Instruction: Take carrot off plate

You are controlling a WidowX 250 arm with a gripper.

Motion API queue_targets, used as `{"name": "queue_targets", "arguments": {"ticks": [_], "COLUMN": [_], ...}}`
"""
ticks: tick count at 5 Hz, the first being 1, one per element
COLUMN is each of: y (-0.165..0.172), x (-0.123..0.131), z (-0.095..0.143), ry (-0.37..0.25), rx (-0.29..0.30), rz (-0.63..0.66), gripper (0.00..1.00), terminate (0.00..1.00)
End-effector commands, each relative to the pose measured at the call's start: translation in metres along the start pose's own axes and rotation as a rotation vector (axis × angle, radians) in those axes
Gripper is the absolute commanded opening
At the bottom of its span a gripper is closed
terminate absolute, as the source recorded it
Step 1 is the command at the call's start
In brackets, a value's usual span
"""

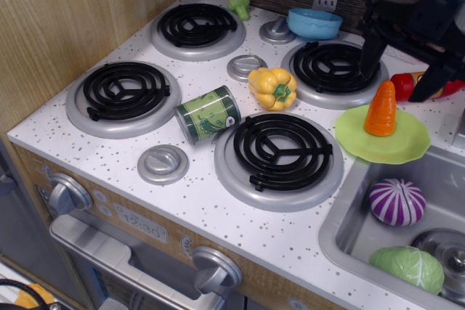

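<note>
You see an orange plastic cone carrot (381, 109) on a lime-green round plate (383, 144). Your black gripper (404, 59) half hides what looks like a red ketchup bottle (405, 86). The white countertop (218, 201) is speckled dark; a purple-and-white striped toy cabbage (397, 202) sits in the grey sink (347, 230).

The black robot arm reaches in from the upper right corner, its wrist angled downward. The black gripper (399, 70) hangs low with its jaws spread wide apart, one finger (373, 52) on the left and the other at the right, nothing between them.
</note>
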State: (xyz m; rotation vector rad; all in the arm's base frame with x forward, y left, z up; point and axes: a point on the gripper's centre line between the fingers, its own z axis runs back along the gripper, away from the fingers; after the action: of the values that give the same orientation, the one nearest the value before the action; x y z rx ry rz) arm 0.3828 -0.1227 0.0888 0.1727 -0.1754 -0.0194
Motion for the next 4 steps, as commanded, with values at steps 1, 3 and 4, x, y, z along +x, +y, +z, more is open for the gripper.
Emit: {"name": "queue_targets", "arguments": {"ticks": [1,3,4], "y": [0.007,0.011,0.009], "x": [0.025,0.036,0.037], "z": [0.005,-0.007,-0.016], "ry": [-0.091,-0.122,-0.137], "rx": [-0.028,-0.045,-0.054], "rz": [0.032,0.023,0.02], "gripper": [1.0,1.0,1.0], "terminate": [0.0,0.0,0.0]}}
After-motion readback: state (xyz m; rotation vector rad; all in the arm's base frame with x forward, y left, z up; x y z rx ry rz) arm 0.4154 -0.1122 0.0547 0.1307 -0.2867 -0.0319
